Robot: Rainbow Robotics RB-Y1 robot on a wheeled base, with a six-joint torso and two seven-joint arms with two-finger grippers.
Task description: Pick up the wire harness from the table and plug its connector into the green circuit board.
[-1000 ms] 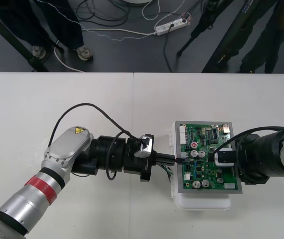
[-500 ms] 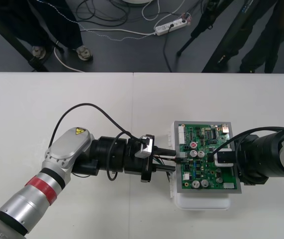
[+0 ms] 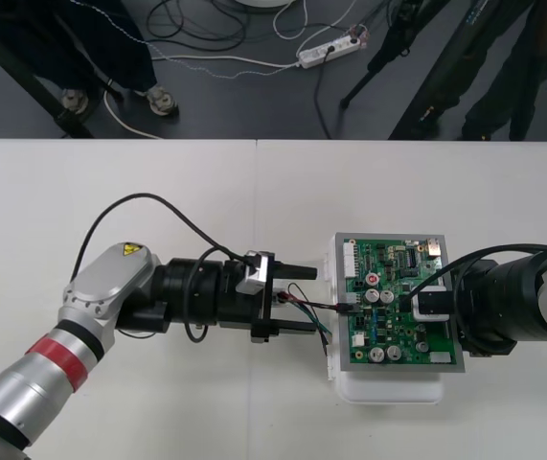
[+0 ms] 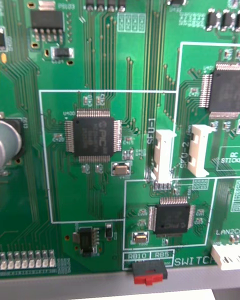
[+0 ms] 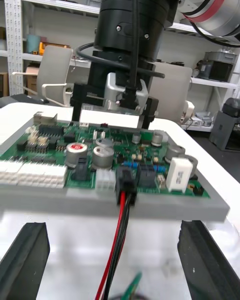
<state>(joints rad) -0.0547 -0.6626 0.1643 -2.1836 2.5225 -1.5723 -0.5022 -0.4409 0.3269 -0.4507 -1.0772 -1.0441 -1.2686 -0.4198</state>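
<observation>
The green circuit board [image 3: 402,311] sits on its white base [image 3: 388,388] right of the table's middle. The harness's black plug [image 5: 125,182] sits in a connector on the board's left edge, also seen as the plug [image 3: 347,309]. Its red and black wires [image 5: 116,250] trail back toward my left gripper [image 3: 302,293]. That gripper is open just left of the board, its fingers [image 5: 31,260] wide apart on either side of the wires and touching nothing. My right gripper [image 3: 432,303] hovers over the board's right half, open, and points down at the board.
The right wrist view looks straight down on the board surface [image 4: 95,137] with white headers [image 4: 164,157] and a red switch [image 4: 147,275] at the board's edge. Pale table [image 3: 158,192] stretches left and behind the board. Cables lie on the dark floor [image 3: 254,57].
My left gripper has opened and drawn back to the left, away from the board. The plug and its wires stay at the board's edge. The right arm has not moved.
</observation>
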